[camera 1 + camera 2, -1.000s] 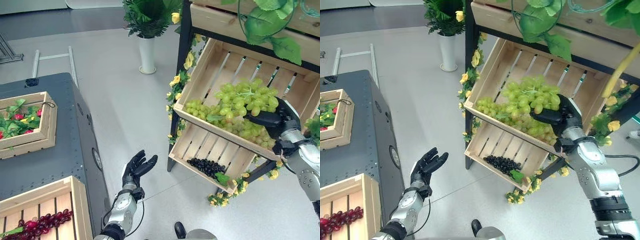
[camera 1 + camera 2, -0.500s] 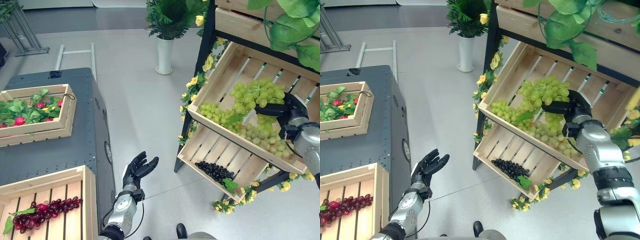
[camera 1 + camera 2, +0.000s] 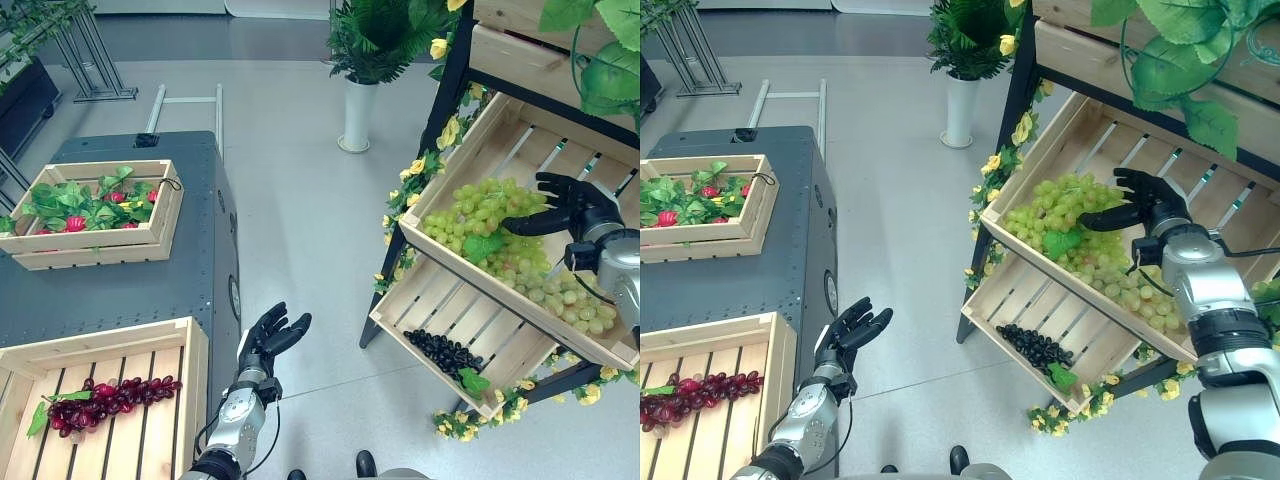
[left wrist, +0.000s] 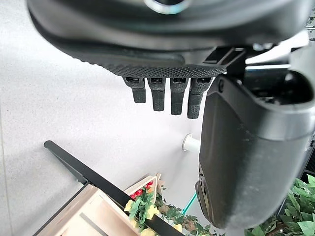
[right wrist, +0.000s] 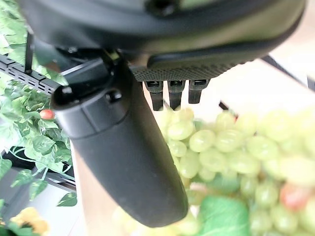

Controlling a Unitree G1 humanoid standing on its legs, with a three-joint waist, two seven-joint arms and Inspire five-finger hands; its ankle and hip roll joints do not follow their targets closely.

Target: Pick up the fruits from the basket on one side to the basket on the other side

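A big bunch of green grapes [image 3: 487, 212] lies in the tilted upper crate [image 3: 466, 268] of the shelf on the right. My right hand [image 3: 568, 205] hovers at the far edge of the pile, open, its fingers spread and its thumb stretched over the grapes. The right wrist view has the green grapes [image 5: 216, 142] just past the straight fingers [image 5: 174, 93]. Black grapes [image 3: 440, 352] lie in the lower crate. My left hand [image 3: 272, 335] is open, high over the floor. Red grapes [image 3: 105, 395] rest in the near crate [image 3: 190, 385] at lower left.
A second crate [image 3: 160, 215] of leaves and red fruit sits on the dark grey cabinet [image 3: 130, 290]. A potted plant in a white vase [image 3: 357, 110] stands behind. Yellow flowers [image 3: 415, 175] trim the shelf's black frame. Open floor lies between cabinet and shelf.
The camera has swung left, shifting the whole scene rightwards. My right hand has moved from the side of the grape pile to its far edge and spread its fingers. The left hand has moved too.
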